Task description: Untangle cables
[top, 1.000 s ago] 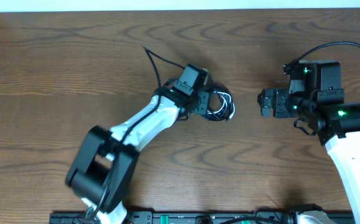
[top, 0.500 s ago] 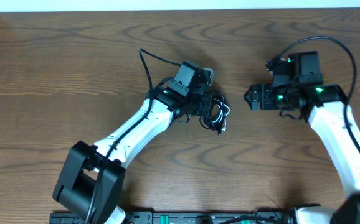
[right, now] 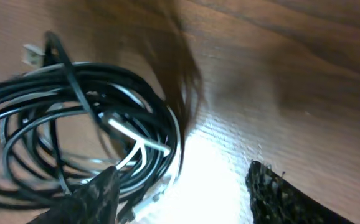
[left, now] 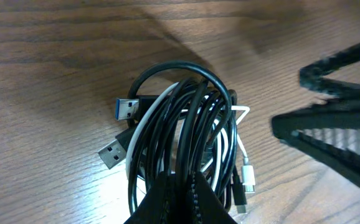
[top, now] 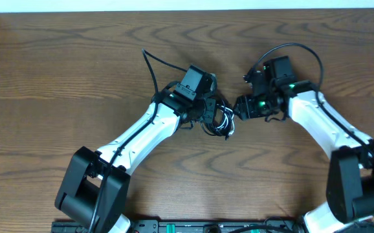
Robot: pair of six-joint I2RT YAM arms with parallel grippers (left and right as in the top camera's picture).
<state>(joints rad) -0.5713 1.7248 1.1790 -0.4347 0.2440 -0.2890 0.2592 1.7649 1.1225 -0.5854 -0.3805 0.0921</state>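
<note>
cables (left: 180, 143) coiled, clamped by the left gripper (left: 177, 199); right gripper (right: 183, 183), jaws apart alongside, probably must pinch one loop next.

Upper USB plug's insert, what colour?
Blue insert in the metal USB plug; the left wrist view shows it best.

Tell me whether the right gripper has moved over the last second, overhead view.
Yes. The right gripper has travelled left across the table, from open wood to right beside the cable bundle held by the left gripper.
</note>
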